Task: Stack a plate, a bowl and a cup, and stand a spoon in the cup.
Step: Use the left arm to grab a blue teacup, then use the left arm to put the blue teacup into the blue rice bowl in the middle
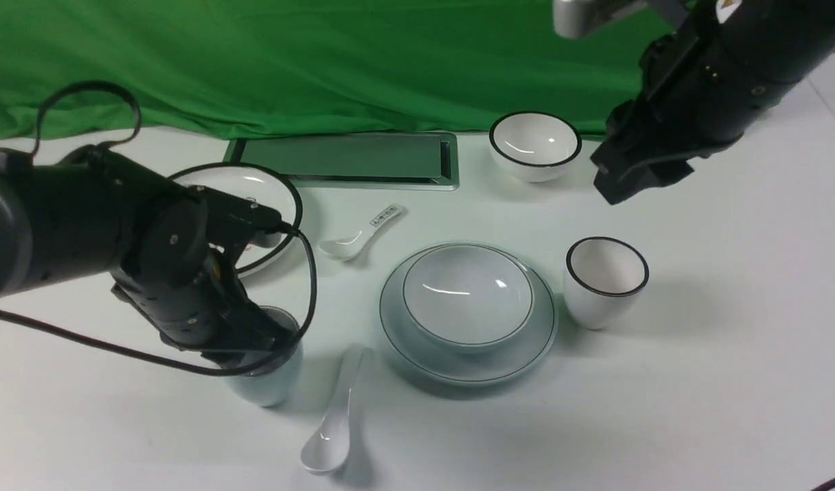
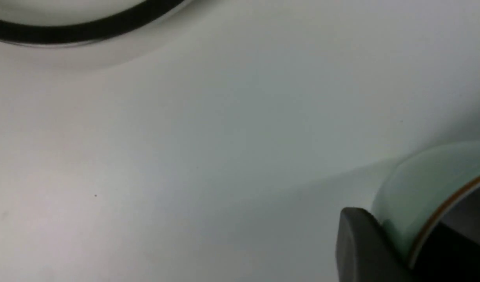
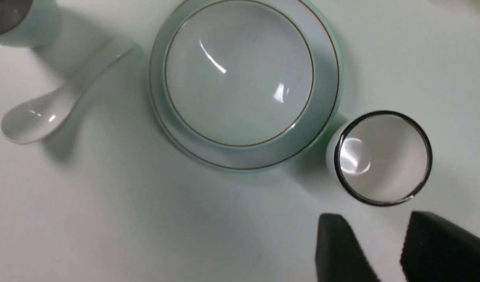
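At the near left of the surface (image 1: 696, 409), my left gripper (image 1: 262, 337) is down on the cup (image 1: 267, 385) and closed on its wall. One finger (image 2: 361, 250) presses the outside and the other sits inside the brownish rim. The cup stands upright, just left of the spoon (image 1: 332, 423), which lies flat with its scoop nearest me. At the middle, the bowl (image 1: 467, 294) sits in the plate (image 1: 526, 351). A black-rimmed cup (image 1: 604, 283) stands just beside the plate on the right. My right gripper (image 1: 621, 179) hangs high over the far right near a small black-rimmed bowl (image 1: 534, 144), holding nothing, its fingers parted by a narrow gap.
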